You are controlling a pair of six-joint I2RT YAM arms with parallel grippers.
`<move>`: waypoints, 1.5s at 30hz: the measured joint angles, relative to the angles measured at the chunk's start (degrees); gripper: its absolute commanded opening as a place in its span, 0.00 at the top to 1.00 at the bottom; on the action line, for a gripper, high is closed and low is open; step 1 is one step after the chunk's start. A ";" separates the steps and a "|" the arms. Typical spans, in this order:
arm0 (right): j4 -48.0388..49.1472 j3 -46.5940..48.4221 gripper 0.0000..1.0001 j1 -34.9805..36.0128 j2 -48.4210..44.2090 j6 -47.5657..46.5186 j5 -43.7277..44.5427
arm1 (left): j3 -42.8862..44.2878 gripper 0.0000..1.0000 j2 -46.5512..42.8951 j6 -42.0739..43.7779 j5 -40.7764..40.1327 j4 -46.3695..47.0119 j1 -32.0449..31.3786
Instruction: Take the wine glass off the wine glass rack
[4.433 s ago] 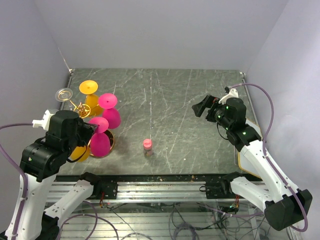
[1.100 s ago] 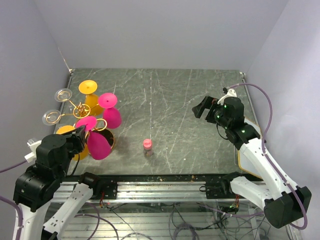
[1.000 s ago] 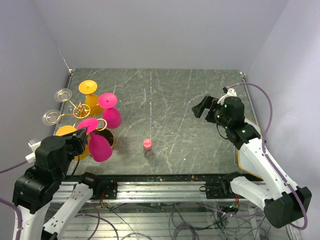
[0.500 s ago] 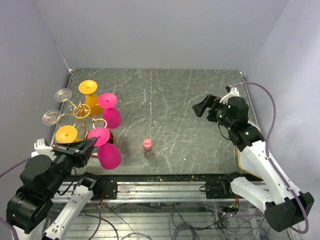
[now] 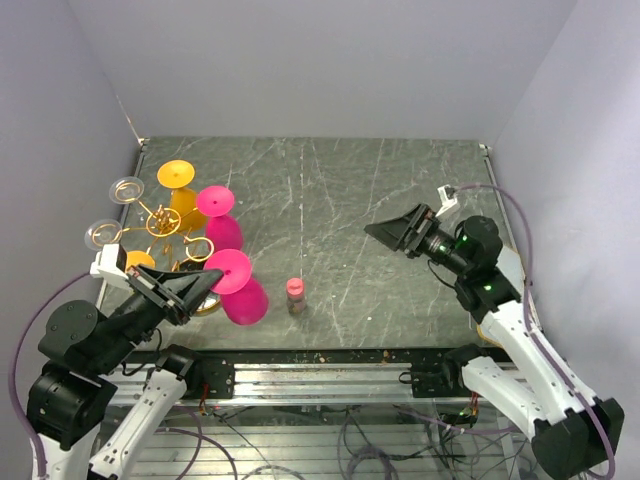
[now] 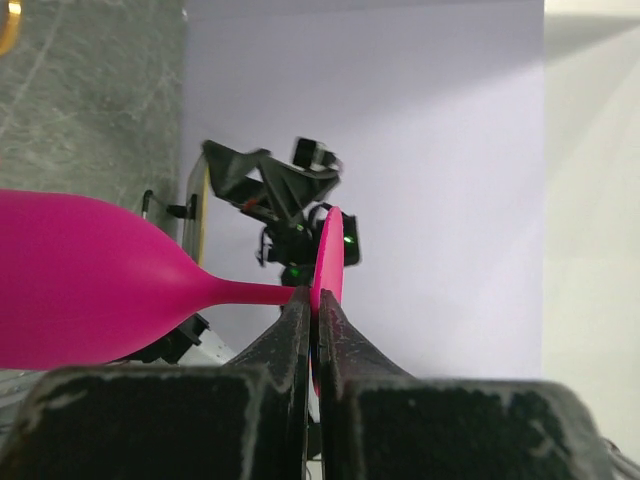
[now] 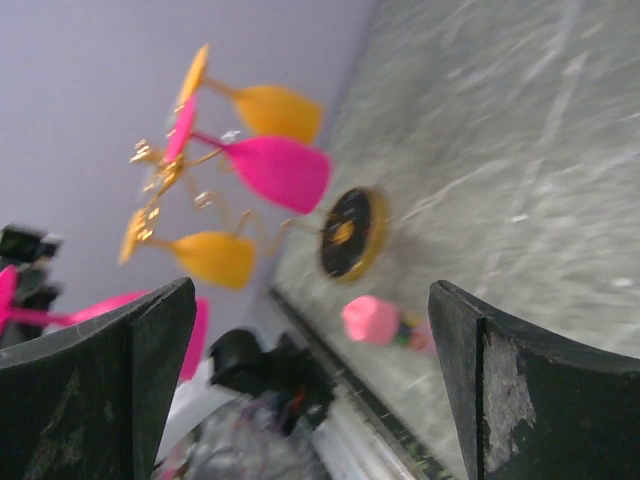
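My left gripper (image 5: 205, 284) is shut on the round foot of a pink wine glass (image 5: 243, 298). It holds the glass tilted in the air, just right of the gold wire rack (image 5: 163, 222) and free of its arms. In the left wrist view the fingertips (image 6: 300, 305) pinch the foot edge, with the glass's bowl (image 6: 90, 285) at left. Two yellow glasses (image 5: 182, 190), two clear glasses and one pink glass (image 5: 222, 228) hang on the rack. My right gripper (image 5: 392, 232) is open and empty over the table's right half; in its wrist view (image 7: 310, 290) it faces the rack (image 7: 165, 165).
A small pink-capped bottle (image 5: 295, 292) stands near the front middle of the table and shows in the right wrist view (image 7: 372, 320). Two clear wine glasses hang at the rack's left. The rack's round base (image 7: 350, 232) sits near the left front edge.
My left gripper has drawn the pink glass off the rack arm, forward and to the right, tilting it. My right gripper has swung higher and leftward to face the rack.
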 measured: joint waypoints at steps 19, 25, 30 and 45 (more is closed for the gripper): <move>45.44 -2.36 0.01 24.46 17.40 26.64 -13.75 | -4.70 0.93 3.69 -2.47 7.76 29.46 0.20; 54.84 0.24 0.05 25.44 22.80 29.00 -13.29 | -6.10 0.93 5.11 -4.13 7.69 37.18 0.20; 62.27 3.89 0.08 25.75 26.14 30.84 -13.11 | -9.33 0.93 5.16 -6.14 7.63 42.64 0.20; 88.96 9.97 1.00 29.49 39.12 48.63 -9.57 | -13.55 0.85 4.11 -9.25 4.11 53.00 0.46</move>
